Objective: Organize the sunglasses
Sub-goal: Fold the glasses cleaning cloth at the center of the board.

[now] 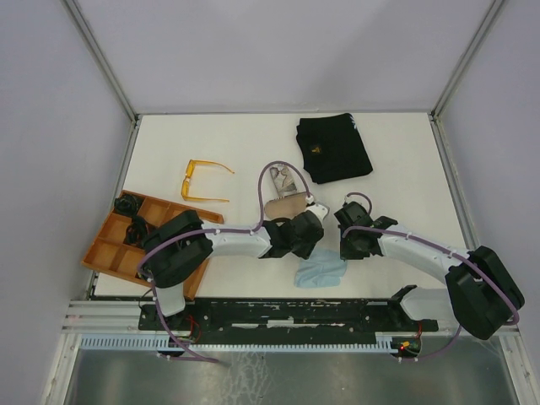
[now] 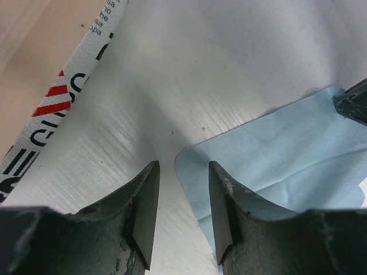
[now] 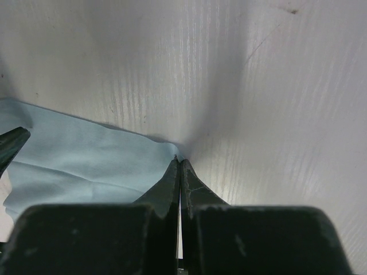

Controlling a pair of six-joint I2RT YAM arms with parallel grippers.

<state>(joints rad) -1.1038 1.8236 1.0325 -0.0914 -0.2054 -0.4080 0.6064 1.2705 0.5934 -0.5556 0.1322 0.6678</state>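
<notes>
The left gripper (image 2: 183,166) hangs half-spread and empty over a corner of the light blue cloth (image 2: 287,149) near the worktop's front edge. The right gripper (image 3: 179,163) is closed at the cloth's other side, possibly nipping it. The orange sunglasses (image 1: 201,181) lie toward the left edge, and the white pair (image 1: 283,179) lies mid-worktop, just behind a tan case (image 1: 285,207).

The top external view looks down from above and behind the arm bases, facing 12 o'clock across the white table (image 1: 253,143), far enough back to show you the whole surface. Each wrist view sits close over the table, looking out along its own fingers: left gripper (image 2: 183,166), right gripper (image 3: 179,161). All three views share the light blue cloth (image 1: 322,272): you find it at 3 o'clock in the left wrist view and 9 o'clock in the right.
</notes>
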